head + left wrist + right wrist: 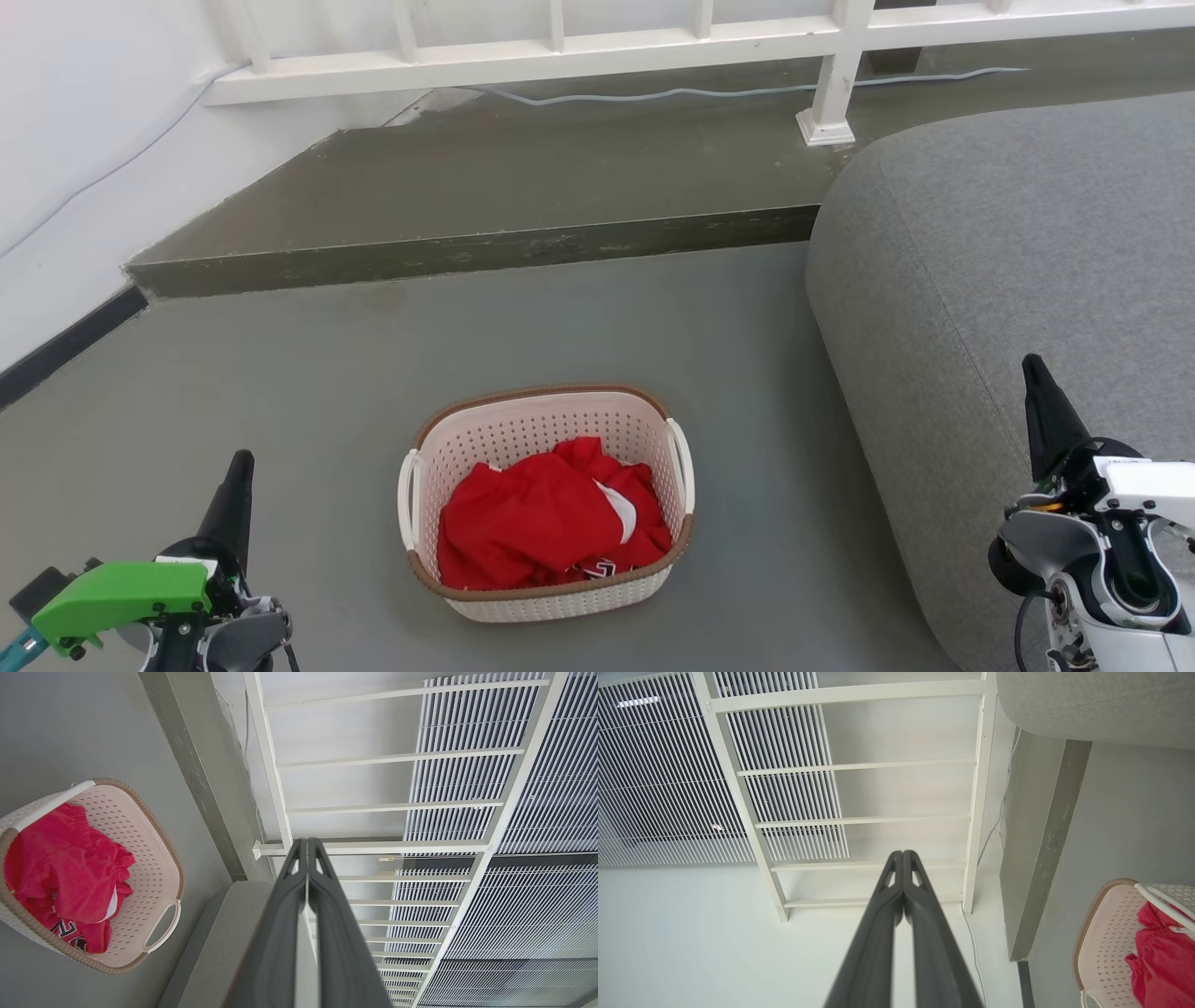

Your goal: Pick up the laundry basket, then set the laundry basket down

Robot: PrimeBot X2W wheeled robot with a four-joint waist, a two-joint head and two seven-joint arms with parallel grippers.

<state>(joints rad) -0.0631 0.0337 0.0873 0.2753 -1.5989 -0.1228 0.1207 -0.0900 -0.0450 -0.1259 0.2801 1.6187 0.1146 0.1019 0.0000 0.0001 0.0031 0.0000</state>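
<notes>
While the laundry basket (pixel 534 427) sits on the floor (pixel 280 373), left gripper (pixel 241 464) and right gripper (pixel 1033 369) hang either side, both pinched together, touching nothing.

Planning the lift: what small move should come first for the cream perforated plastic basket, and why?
Probably opening both grippers: the left gripper and right gripper are shut, well clear of the laundry basket, whose white side handles are ungrasped.

Left gripper (pixel 241 461) and right gripper (pixel 1032 364) hover apart, each seemingly closed, empty.
</notes>
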